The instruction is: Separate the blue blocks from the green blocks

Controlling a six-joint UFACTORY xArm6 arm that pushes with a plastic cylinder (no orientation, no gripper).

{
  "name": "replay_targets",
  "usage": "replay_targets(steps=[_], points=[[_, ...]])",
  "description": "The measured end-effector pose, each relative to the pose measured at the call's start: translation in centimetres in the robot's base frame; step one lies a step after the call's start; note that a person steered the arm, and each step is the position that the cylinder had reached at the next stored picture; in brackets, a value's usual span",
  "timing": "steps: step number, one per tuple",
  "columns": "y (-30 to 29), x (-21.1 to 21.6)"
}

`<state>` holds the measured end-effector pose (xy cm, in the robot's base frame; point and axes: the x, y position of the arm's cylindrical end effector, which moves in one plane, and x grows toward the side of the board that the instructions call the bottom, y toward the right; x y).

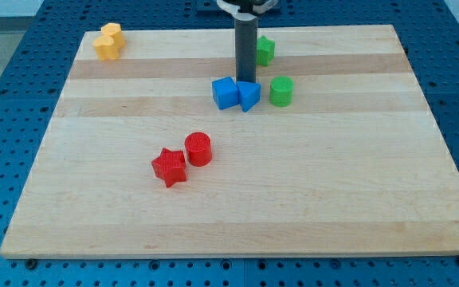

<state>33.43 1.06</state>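
Blocks are sitting pretty clustered near the view's top middle of the light wooden board (237, 223). Blue cube (225, 92) and blue triangular prism (249, 96) are touching each other side by side, and my tip (246, 81) is coming down right behind them, just about where the two meet, looking like it's touching or nearly so. It's only a bare dark rod, so nothing is opening or clamping on anything. Green cylinder (281, 91) is standing just beside the prism on the view's right, with a small gap between. Another green block (265, 49), shape hard to tell, is sitting further up, partly hidden by the rod. Well apart: red star-shaped block (169, 167) and red cylinder (198, 149) nearly touching lower left, plus two yellow blocks (108, 41) in the top-left corner.
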Motion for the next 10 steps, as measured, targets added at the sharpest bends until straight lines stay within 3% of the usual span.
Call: replay_targets(steps=[2, 8, 10], points=[[-2.1, -1.6], [-3.1, 2.9], [3.1, 0.0]])
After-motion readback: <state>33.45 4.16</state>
